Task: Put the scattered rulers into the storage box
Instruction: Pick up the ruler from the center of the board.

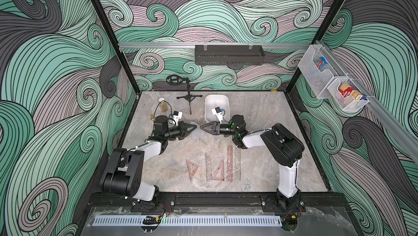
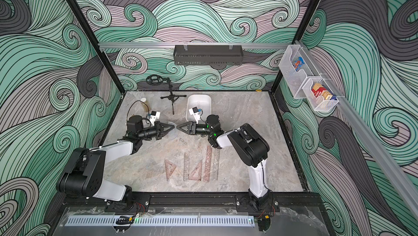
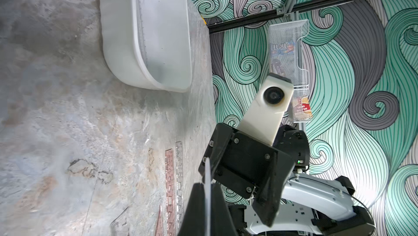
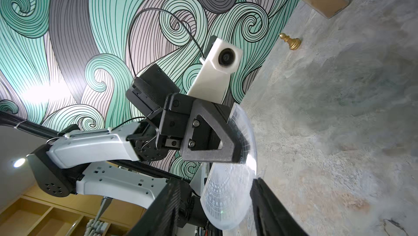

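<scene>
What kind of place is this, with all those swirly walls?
Probably a robot practice booth: a left arm and right arm bolted to one front rail, patterned panels boxing them in, and rulers laid out near a white tray.

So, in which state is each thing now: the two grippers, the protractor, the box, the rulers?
left gripper: shut on the protractor
right gripper: open, jaws apart around the protractor
protractor: clamped in the left gripper
storage box: upright, one clear ruler inside
rulers on the table: lying flat, outside the box
jar: upright, cap on
</scene>
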You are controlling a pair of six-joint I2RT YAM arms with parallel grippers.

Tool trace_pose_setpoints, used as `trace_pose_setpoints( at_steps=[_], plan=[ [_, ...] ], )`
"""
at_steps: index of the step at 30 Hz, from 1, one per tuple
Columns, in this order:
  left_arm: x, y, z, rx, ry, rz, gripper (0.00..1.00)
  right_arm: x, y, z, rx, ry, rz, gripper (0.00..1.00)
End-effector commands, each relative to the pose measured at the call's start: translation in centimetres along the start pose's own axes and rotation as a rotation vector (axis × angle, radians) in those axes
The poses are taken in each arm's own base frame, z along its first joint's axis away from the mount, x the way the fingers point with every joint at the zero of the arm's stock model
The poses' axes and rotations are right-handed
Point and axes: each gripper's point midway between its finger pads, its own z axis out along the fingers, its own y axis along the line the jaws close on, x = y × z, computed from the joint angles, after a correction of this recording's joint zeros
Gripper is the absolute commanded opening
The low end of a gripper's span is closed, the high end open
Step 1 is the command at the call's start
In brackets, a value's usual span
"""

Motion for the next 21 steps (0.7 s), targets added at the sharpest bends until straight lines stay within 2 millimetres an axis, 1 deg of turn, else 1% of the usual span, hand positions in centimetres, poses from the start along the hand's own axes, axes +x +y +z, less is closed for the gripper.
trace_pose_setpoints(
  at_steps=[1,4,7,9,14,21],
  plan=[
    [0.0,-3.3,-0.1,0.107,0.015,0.072,0.0,1.1,1.3,0.2,-0.064,0.046,0.025,0.52],
    [0.0,-3.6,-0.2,0.116,0.008,0.078,0.0,1.4,0.0,-0.3,-0.014,0.047,0.028,0.52],
    [0.0,-3.7,-0.2,0.119,0.006,0.086,0.0,1.1,-1.4,-0.9,0.054,0.037,0.016,0.51],
    [0.0,-3.9,-0.3,0.122,0.006,0.092,0.0,1.3,-1.7,-0.8,0.074,0.048,0.017,0.51],
    [0.1,-4.1,-0.3,0.129,0.004,0.1,0.0,1.3,-0.6,0.0,0.033,0.054,0.022,0.49],
    [0.7,-3.5,0.0,0.119,0.012,0.094,0.0,0.6,1.5,0.0,-0.048,0.027,0.02,0.38]
  ],
)
